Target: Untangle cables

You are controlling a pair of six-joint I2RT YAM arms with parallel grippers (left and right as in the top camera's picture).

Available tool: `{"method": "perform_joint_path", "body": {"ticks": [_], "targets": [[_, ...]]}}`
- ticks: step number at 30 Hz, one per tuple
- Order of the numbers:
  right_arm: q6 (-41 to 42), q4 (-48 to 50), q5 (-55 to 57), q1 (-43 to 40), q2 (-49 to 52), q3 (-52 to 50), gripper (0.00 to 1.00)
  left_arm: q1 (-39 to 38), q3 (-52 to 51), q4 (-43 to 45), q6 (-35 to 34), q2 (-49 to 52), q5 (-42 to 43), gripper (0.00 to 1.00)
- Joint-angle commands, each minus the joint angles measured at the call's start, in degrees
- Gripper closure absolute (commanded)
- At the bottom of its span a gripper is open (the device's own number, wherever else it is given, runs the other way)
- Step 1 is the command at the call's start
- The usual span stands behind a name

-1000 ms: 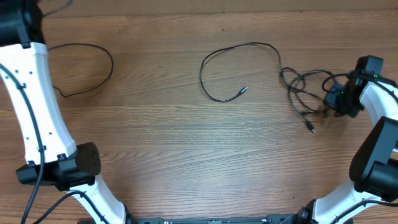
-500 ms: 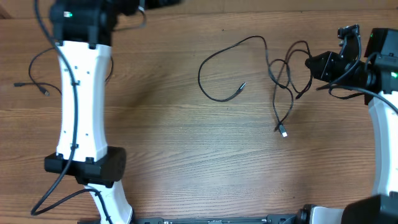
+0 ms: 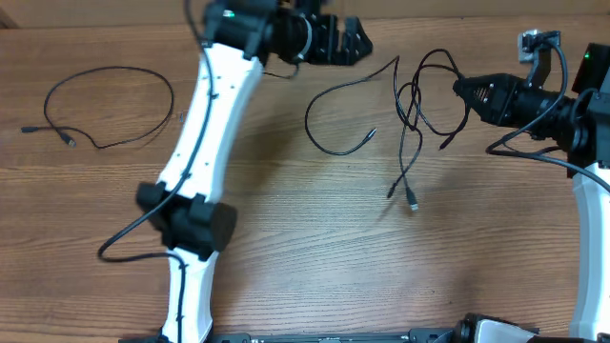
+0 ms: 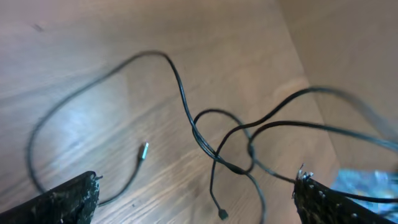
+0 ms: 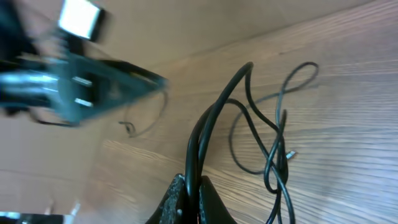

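**Status (judged):** separation underway, not complete.

**Location:** cable tangle (image 3: 419, 95) is sitting toward the far-R part of the table (image 3: 286, 248), between the two sets of jaws. Its upper strands appear to be hanging clear of the wood. One wide loop (image 3: 309, 114) is trailing off to the L side.

**Jaws:**
- R jaws are closed and gripping a bunch of strands. R wrist view is showing at least two cords running out from between them.
- L jaws are standing wide open and holding nothing. L wrist view is showing the crossing point of the knot ahead, between the open tips.

**Key relation:**
- The tangle is hanging off the R jaws, so the R arm is the one in contact.
- From the L jaws, the nearest strand is lying just beside them, toward the R arm.
- The tangle's long axis is running from the far edge toward the robot's bases, with the dangling ends pointing basewards.
- Next move, judged: L jaws need to be closing on a single strand near the crossing and pulling away from the R side.

**Count:**
- Arms: 2.
- Free ends showing in the tangle: 4, namely plug (image 3: 373, 134), end (image 3: 443, 146), end (image 3: 390, 193) and plug (image 3: 412, 203). Judged as 2 cords, though I cannot trace each through the knot.
- Separate cable (image 3: 114, 68): 1, lying far L, well apart and untouched.

**Risk (judged):** grabbing two strands at once would be tightening the knot.
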Motion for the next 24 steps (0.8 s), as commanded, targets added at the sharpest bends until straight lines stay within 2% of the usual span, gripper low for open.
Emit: {"method": "perform_joint_path", "body": {"ticks": [1,6,11,14,17,20,21,24], "targets": [[3.8,1.0,-6.6,0.2,-1.7,2.6,0.96,-2.7,0.5,0.0,1.7,4.5,4.0,0.02],[5.3,1.1,-9.9,0.2,-1.7,2.6,0.96,-5.2,0.5,0.1,0.2,9.1,4.1,0.12],[5.3,2.1,-12.1,0.2,-1.8,2.6,0.96,-6.3,0.5,0.3,-7.8,12.3,3.8,0.13],[5.3,2.4,-12.1,0.2,-2.1,2.6,0.96,-6.7,0.5,0.5,-11.8,13.7,3.8,0.23],[5.3,2.4,-12.1,0.2,-2.4,2.6,0.96,-7.6,0.5,0.7,-13.0,14.2,3.7,0.26],[5.3,2.4,-12.1,0.2,-2.8,2.6,0.96,-8.9,0.5,1.5,-13.0,14.5,2.6,0.49],[5.3,2.4,-12.1,0.2,-3.0,2.6,0.96,-9.5,0.5,1.9,-13.0,14.6,1.9,0.53],[5.3,2.4,-12.2,0.2,-3.3,2.6,0.96,-11.2,0.5,2.8,-13.0,14.7,-1.3,0.59]]}}
